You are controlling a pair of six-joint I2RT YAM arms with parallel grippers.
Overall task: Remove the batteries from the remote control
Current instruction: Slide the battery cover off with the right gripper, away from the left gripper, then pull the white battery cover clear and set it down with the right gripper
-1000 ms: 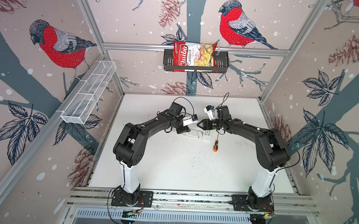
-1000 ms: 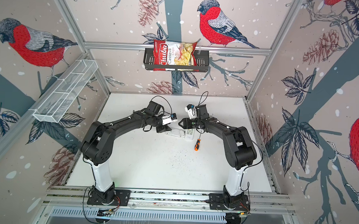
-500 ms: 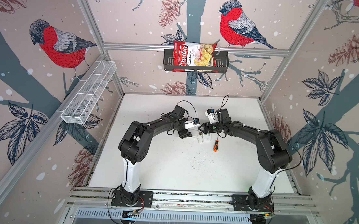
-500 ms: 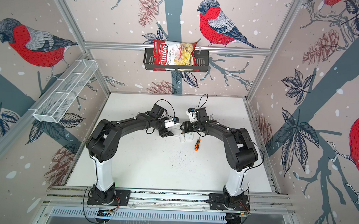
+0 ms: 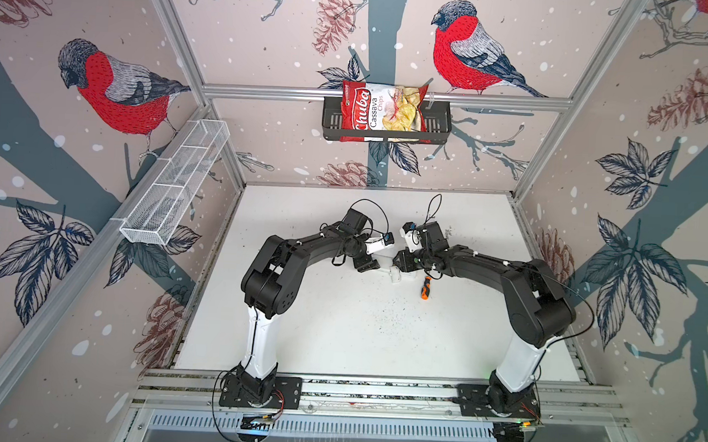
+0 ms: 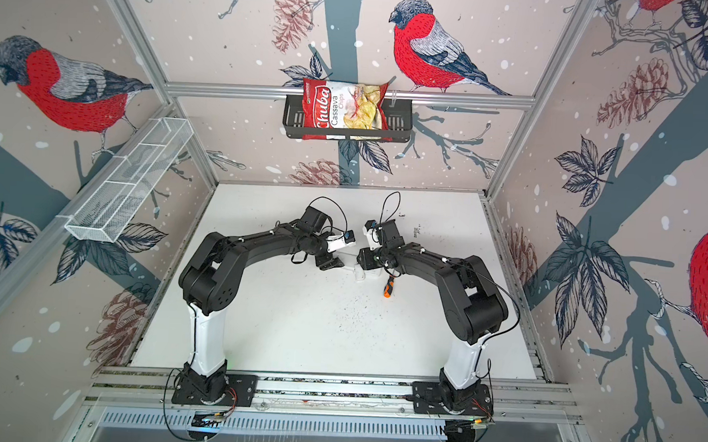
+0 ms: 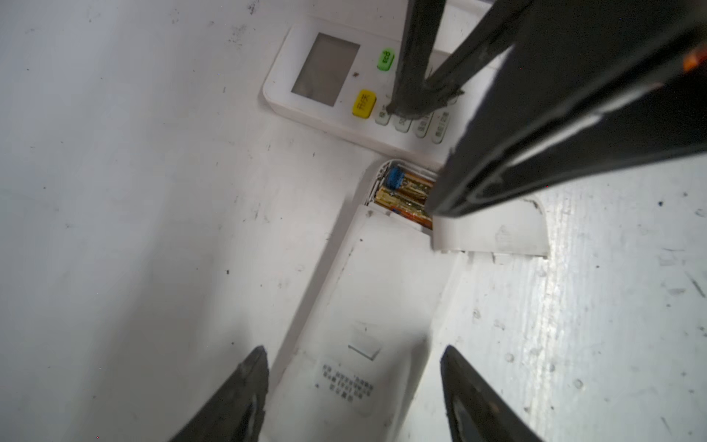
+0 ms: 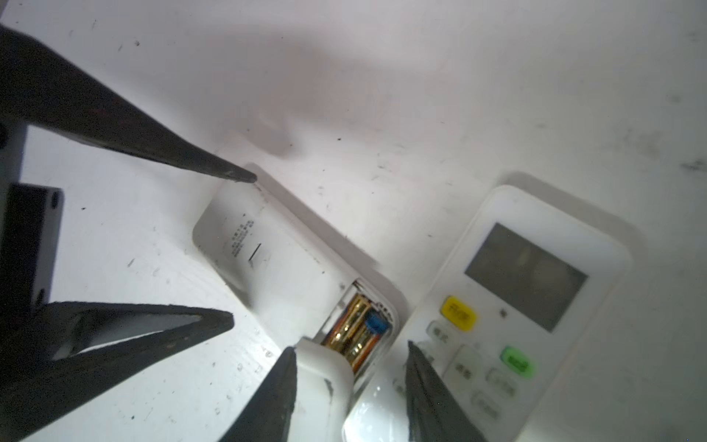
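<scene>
- Fingers (image 7: 245, 398) of the left gripper (image 7: 355, 350) stand apart, one on each side of the white face-down remote (image 7: 367, 291) near its printed end, and they clamp nothing.
- Seen from the right wrist, one of those fingers has its tip at a far corner of that remote, while the other is clear of its side.
- Fingers (image 8: 267, 405) of the right gripper (image 8: 351, 348) are apart too. One lies against the loose white cover (image 8: 325, 377), and the other is over the buttons of the face-up remote (image 8: 528, 291). The cover touches only that one finger.
- Gold batteries (image 8: 350, 331) lie side by side in the open compartment at the end of the face-down remote. At least two show, with a small blue bit (image 8: 377, 325) at one end.
- In the left wrist view, the cover sits askew over part of the compartment and sticks out sideways onto the table (image 7: 114, 191).
- With its grey screen, yellow button and green button up, the face-up remote lies just beside the open end, set at an angle to the other remote.
- In both top views the two arms meet over the back half of the table. An orange-and-black screwdriver (image 5: 425, 287) (image 6: 387, 287) lies just beside the right gripper, on the side nearer the front.
- On the back wall a chip bag (image 5: 383, 109) sits in a black basket (image 5: 438, 124), and a wire basket (image 5: 175, 187) hangs on the left wall.
</scene>
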